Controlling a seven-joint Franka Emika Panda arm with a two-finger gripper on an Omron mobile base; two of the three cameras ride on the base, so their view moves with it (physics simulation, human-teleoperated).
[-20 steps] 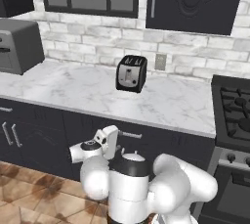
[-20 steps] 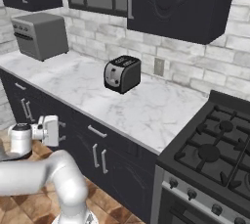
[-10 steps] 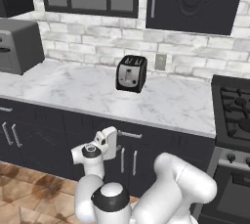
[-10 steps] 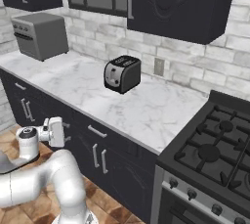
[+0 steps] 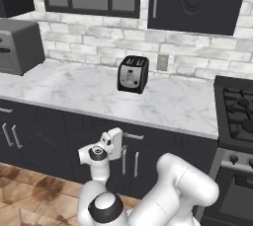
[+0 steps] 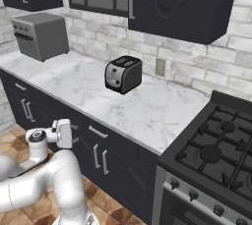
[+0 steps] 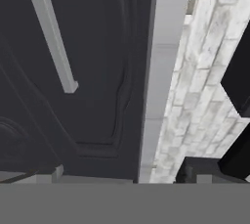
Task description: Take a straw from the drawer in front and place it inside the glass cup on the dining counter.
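Marble counter [image 5: 163,102] edge runs across mid-frame above the drawer [image 5: 129,134]; the claw [image 5: 114,143] sits wide, still short of its silver handle, floor open lower left.

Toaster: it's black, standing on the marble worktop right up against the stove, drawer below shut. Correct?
Not quite. The toaster stands mid-worktop, well apart from the stove, as the left base view shows. The rest holds: black toaster, drawer shut.
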